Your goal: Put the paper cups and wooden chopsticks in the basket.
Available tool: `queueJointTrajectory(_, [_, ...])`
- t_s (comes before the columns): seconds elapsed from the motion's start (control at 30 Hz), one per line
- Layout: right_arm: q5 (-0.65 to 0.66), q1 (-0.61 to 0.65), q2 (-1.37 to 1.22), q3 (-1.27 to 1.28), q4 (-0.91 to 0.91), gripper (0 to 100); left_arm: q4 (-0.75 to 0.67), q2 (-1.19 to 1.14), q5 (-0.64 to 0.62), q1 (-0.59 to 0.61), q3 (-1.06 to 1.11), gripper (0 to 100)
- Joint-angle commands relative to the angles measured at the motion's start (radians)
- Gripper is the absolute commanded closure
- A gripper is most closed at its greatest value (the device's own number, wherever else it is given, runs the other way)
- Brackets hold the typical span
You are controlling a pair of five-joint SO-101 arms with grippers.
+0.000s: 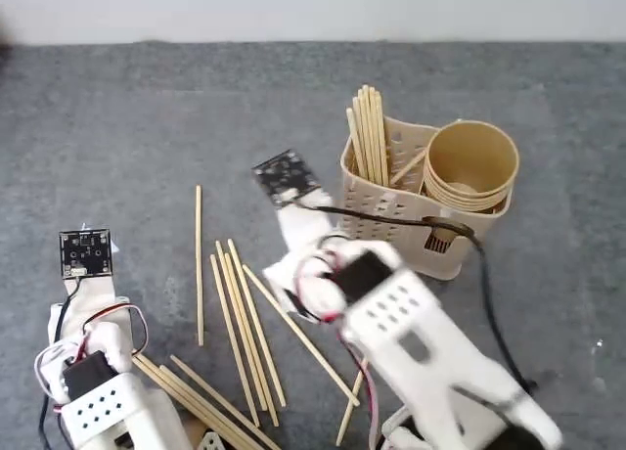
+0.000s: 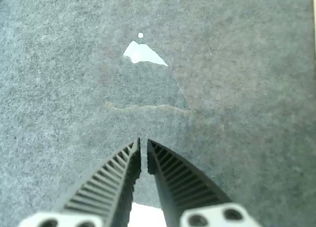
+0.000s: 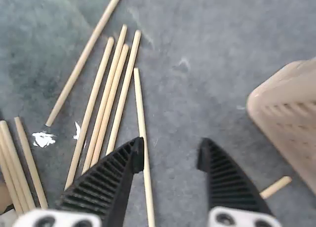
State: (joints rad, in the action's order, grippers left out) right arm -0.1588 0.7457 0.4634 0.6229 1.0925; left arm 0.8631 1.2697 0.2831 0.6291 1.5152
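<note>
The right gripper (image 3: pixel 171 143) hangs low over the grey felt worktop (image 3: pixel 207 49), its black ridged jaws spread wide with nothing between them. One thin pale wooden chopstick (image 3: pixel 139 103) runs just inside one fingertip. A tight group of four more chopsticks (image 3: pixel 111 96) lies just beside it.

The likely trouble starts there. Closing from this pose could catch the stick off centre or drag a neighbour along, and round sticks probably roll easily on felt. A stick pinched near one end would probably droop. It could then knock the rim of the beige slotted plastic basket (image 3: pixel 291 118) or the upright bundle of chopsticks (image 1: pixel 369 132) standing in it. The dark cable (image 1: pixel 391 218) draped across the basket's front wall may snag or tug the basket if the arm swings.

The left gripper (image 2: pixel 143 141) sits toward the near left corner of the worktop, over bare felt, with its jaws all but closed on nothing. Several loose chopsticks (image 1: pixel 196 396) run beside its arm to the near edge, so a move there could scatter them.

The basket stands toward the far right of the worktop. Its right compartment holds a nested stack of tan paper cups (image 1: pixel 472 161), and its left one holds the upright bundle. Many sticks lie loose around the middle of the worktop.
</note>
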Motion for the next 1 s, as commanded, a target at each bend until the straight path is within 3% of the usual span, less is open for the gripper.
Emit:
queueJointTrajectory(0.0, [-0.034,0.051,-0.130,-0.064,-0.107,68.6,-0.020,0.009,0.006,-0.006,-0.035,97])
queueJointTrajectory(0.4, [-0.035,0.148,-0.415,-0.068,-0.352,67.2,-0.020,0.009,0.006,-0.006,-0.035,97])
queueJointTrajectory(0.97, [-0.037,0.219,-0.447,-0.091,-0.369,67.3,-0.020,0.009,0.006,-0.006,-0.035,97])
